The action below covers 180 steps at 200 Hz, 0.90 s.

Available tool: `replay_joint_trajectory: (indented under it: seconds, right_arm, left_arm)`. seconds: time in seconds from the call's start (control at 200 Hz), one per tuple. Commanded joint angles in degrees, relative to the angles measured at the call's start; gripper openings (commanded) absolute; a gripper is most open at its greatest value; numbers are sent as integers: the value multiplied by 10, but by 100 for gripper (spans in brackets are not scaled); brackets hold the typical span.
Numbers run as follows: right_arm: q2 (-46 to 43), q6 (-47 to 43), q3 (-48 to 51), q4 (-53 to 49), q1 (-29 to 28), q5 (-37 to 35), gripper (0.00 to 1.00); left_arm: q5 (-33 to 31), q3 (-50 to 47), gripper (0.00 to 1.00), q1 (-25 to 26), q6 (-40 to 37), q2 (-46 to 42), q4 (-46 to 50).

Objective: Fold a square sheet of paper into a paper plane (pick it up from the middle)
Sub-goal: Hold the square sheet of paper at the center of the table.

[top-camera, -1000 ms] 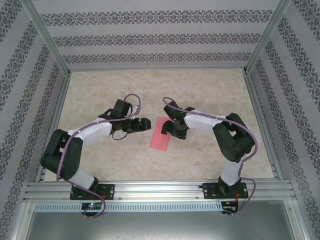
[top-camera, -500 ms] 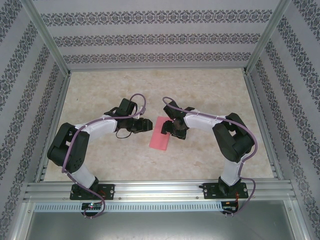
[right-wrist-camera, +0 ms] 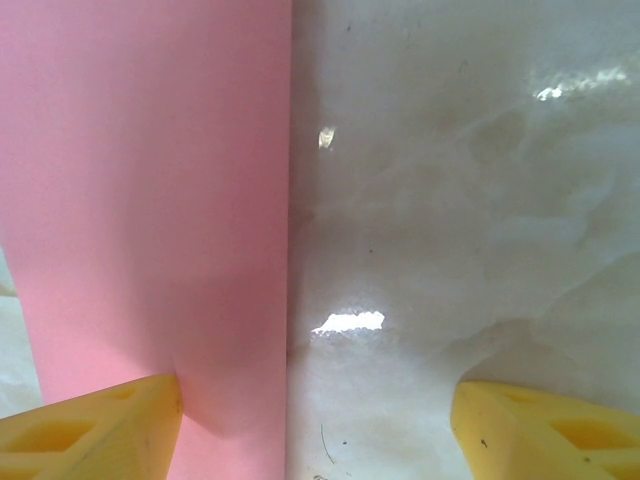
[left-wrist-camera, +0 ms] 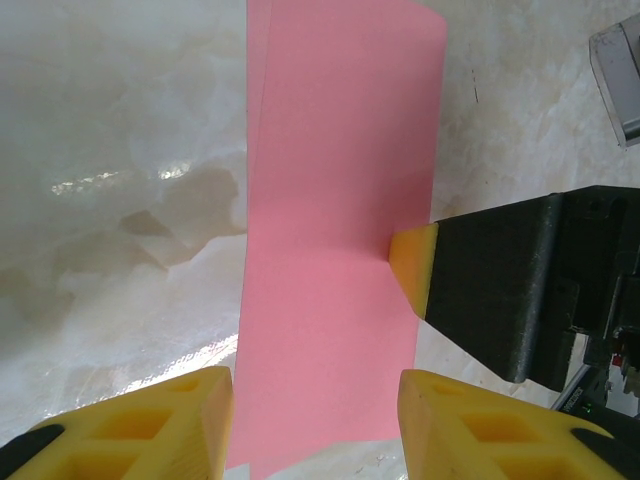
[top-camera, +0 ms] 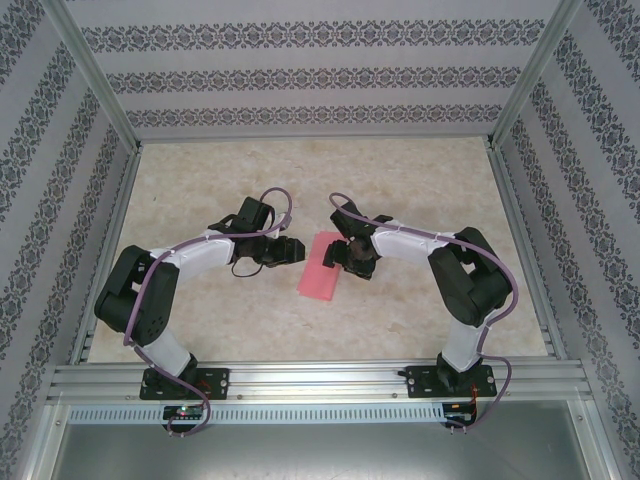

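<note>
The square sheet of paper [top-camera: 320, 268] is pink and lies flat on the marble table, folded into a narrow rectangle with two layers showing at its left edge [left-wrist-camera: 340, 200]. My left gripper [top-camera: 292, 249] is at its upper left. Its yellow fingers stand apart and straddle the sheet's near end [left-wrist-camera: 316, 420]; it is open. My right gripper [top-camera: 338, 255] is at the sheet's upper right, open wide [right-wrist-camera: 315, 425]. One of its fingertips [left-wrist-camera: 415, 265] rests on the paper's [right-wrist-camera: 150, 200] edge and the other is over bare table. The paper plane is out of view.
The marble tabletop [top-camera: 420, 190] is bounded by patterned walls and aluminium posts [top-camera: 95, 80]. A metal rail [top-camera: 320, 380] carries both arm bases at the near edge.
The left gripper's jaws have narrowed and the left arm's elbow has swung inward. The right gripper has hardly moved. The paper has stayed put.
</note>
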<state>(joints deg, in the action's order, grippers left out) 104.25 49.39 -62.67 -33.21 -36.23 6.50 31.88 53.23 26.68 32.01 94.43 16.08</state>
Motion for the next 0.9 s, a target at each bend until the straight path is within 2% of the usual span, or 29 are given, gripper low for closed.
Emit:
replay_joint_trajectory:
  seconds: [0.0,0.32,0.609,0.894]
  right_arm:
    - [34,-19,26,32,2,0,73]
    - [48,-74,6,2,1,-1,74]
    - [53,-49,-1,-9,1,-23,73]
    - [35,-17,34,38,6,-10,74]
  left_arm:
    - [0,14,49,5,-1,4,11]
    - [2,13,49,5,-5,5,11]
    - [-4,15,49,5,-6,2,17]
    - [-2,15,49,6,-5,4,16]
